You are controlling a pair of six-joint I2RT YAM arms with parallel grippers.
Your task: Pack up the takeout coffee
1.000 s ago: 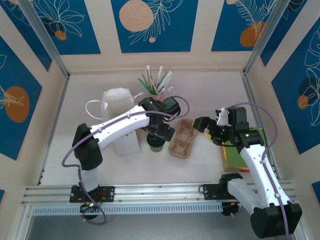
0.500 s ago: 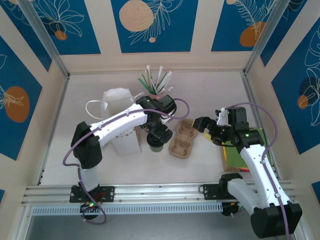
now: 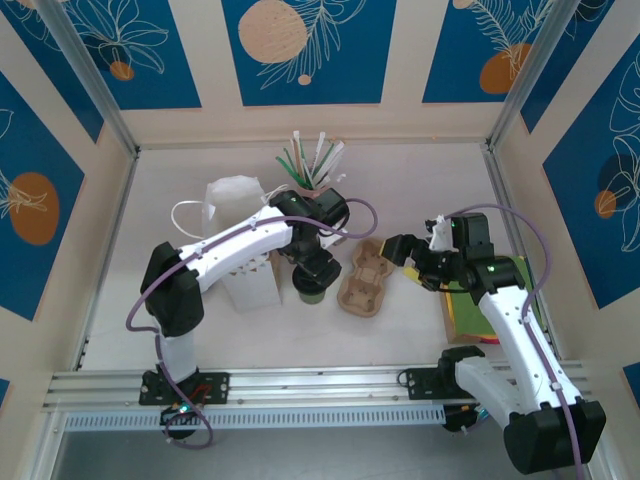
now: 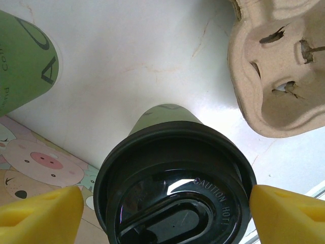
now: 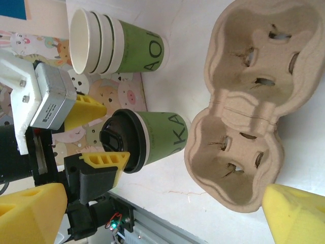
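Hardly started, I judged: the takeout coffee stood on the table just left of the pulp carrier, whose wells were empty, so lifting and packing were left. My left gripper straddled the black lid, jaws apart, no clamp visible. My right gripper gaped empty just right of the carrier. Lid read "CAUTION HOT"; the cup showed "KA", the stacked cups "AO". Left of the coffee stood the white bag, coffee not in it.
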